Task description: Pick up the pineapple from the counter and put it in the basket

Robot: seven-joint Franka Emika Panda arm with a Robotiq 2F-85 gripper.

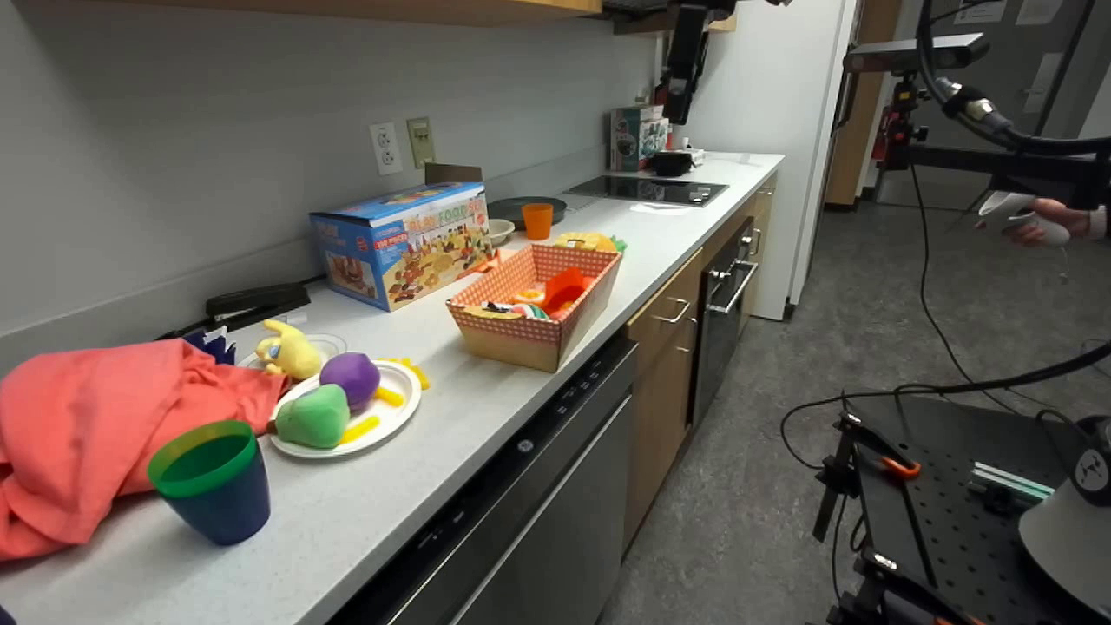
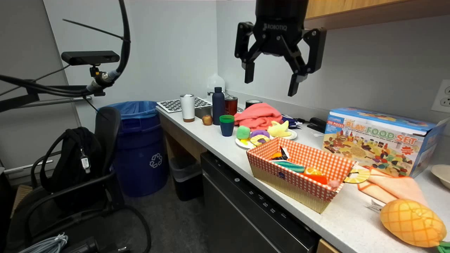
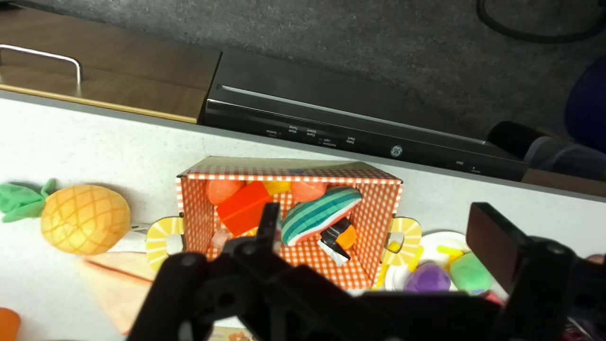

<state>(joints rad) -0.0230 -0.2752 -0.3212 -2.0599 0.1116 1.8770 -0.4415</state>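
Observation:
The pineapple, an orange-yellow plush with a green top, lies on its side on the counter beyond one end of the basket. It shows in both exterior views [image 1: 583,240] [image 2: 412,223] and in the wrist view [image 3: 86,219]. The basket, with red-checked inside walls, shows in both exterior views [image 1: 508,343] [image 2: 290,182] and the wrist view [image 3: 378,213]; it holds a striped watermelon slice [image 3: 318,213], a red piece [image 3: 244,208] and other toy food. My gripper [image 2: 270,81] is open and empty, high above the counter; it also shows in the wrist view [image 3: 381,237], its fingers apart over the basket.
A play food box [image 1: 404,239] stands along the wall behind the basket. A white plate [image 1: 399,417] bears purple and green toys. A stacked cup [image 1: 213,490], a red cloth [image 1: 104,417] and an orange cup [image 1: 537,221] stand on the counter. A wooden cabinet [image 2: 351,12] hangs above.

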